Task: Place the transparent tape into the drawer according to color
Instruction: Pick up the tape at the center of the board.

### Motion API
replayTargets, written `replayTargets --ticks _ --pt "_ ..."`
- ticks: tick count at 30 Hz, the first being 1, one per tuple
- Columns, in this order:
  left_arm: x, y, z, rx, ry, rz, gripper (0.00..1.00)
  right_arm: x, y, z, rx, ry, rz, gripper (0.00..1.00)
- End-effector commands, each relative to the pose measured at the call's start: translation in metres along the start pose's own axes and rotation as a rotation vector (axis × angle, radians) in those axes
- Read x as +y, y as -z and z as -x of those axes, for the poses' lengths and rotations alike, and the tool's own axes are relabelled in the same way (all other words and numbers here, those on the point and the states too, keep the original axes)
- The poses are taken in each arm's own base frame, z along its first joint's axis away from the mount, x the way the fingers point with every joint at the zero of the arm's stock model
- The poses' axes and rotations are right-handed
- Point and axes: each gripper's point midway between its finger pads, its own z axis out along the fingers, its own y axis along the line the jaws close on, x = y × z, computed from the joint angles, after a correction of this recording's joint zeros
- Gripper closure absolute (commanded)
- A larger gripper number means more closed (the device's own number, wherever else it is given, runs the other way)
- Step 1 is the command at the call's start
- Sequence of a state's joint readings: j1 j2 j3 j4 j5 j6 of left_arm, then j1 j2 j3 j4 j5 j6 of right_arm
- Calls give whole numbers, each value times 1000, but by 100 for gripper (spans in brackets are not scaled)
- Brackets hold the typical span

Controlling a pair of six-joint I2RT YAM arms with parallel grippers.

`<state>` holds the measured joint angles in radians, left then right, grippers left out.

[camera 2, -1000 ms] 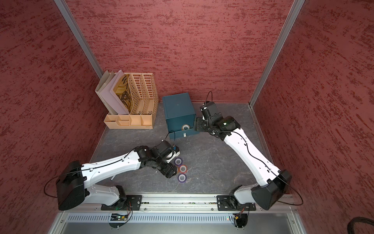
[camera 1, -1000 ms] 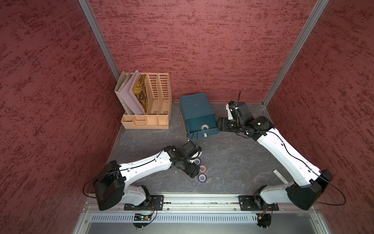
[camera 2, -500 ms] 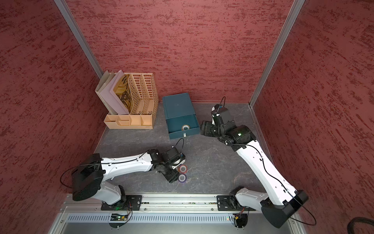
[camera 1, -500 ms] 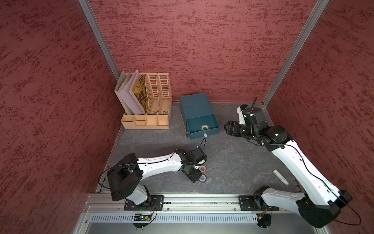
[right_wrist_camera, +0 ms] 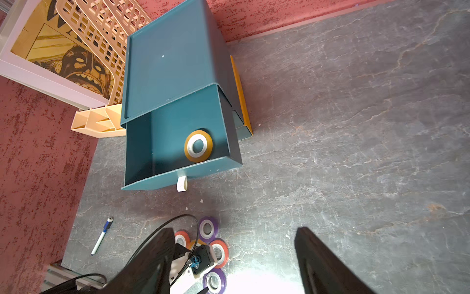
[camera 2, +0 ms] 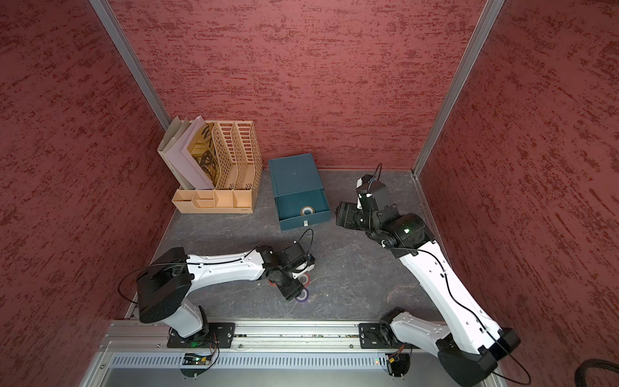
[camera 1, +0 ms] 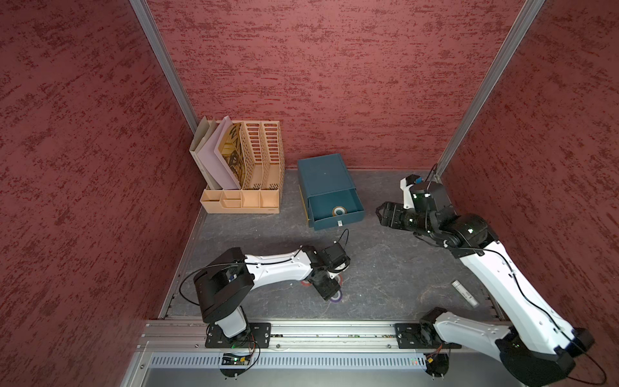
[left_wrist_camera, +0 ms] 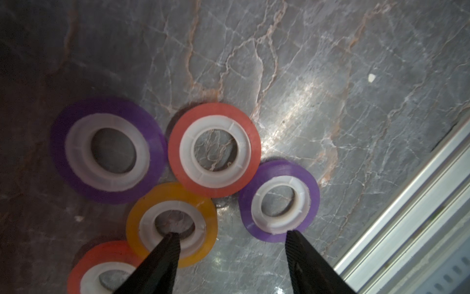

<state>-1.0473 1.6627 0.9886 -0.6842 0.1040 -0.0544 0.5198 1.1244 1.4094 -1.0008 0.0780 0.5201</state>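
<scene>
left gripper (left_wrist_camera: pixel 230 235) is down over the tape cluster at the front of the worktop (camera 1: pixel 385 268), jaws apart, nothing clamped between them. one fingertip (left_wrist_camera: pixel 165 249) sits at the core hole of yellow roll A (left_wrist_camera: pixel 173 191), the other at the rim of purple roll A (left_wrist_camera: pixel 279 169)

five rolls lie flat on the worktop: red roll A (left_wrist_camera: pixel 215 109) in the middle, touching yellow roll A and purple roll A; purple roll B (left_wrist_camera: pixel 109 107) just beside it, blurred; red roll B (left_wrist_camera: pixel 106 248) against yellow roll A, partly behind the finger. in both top views the arm covers most of the cluster, only purple and red edges show

right gripper (right_wrist_camera: pixel 234 229) is raised beside the drawer (right_wrist_camera: pixel 178 173), well apart from the cluster, jaws wide, empty

drawer stands pulled out of the teal box (right_wrist_camera: pixel 165 63); yellow roll B (right_wrist_camera: pixel 190 149) lies flat inside, close to the front wall, near the white pull tab (right_wrist_camera: pixel 181 184)

also there: beige file organiser (camera 1: pixel 264 157) by the back wall, marker pen (right_wrist_camera: pixel 101 236) on the worktop
</scene>
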Motion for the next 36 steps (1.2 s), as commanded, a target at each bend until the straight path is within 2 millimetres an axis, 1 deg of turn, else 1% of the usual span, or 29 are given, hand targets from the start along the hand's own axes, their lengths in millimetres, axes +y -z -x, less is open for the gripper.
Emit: replayTargets --ticks 1,7,11,17,21,24,28,36 --pt "-1 0 1 22 -5 -18 30 -8 5 1 -17 -18 -29 20" --pt "-2 -2 -13 87 9 -53 31 -8 7 3 -21 -21 -24 19" --pt "-2 -2 -16 105 15 -65 37 -7 7 4 -24 -23 -22 19" --pt "0 -2 -24 142 45 -60 42 -6 10 5 -29 -26 -16 19" --pt "5 -7 -26 160 63 -26 47 -5 10 6 -35 -31 -11 19" --pt "9 -9 -28 165 88 -2 53 -6 12 5 -38 -37 -11 19" --pt "14 -11 -32 147 115 40 59 -8 15 4 -47 -45 -12 19" --pt "12 -22 -41 190 104 100 62 -9 15 2 -49 -52 -9 19"
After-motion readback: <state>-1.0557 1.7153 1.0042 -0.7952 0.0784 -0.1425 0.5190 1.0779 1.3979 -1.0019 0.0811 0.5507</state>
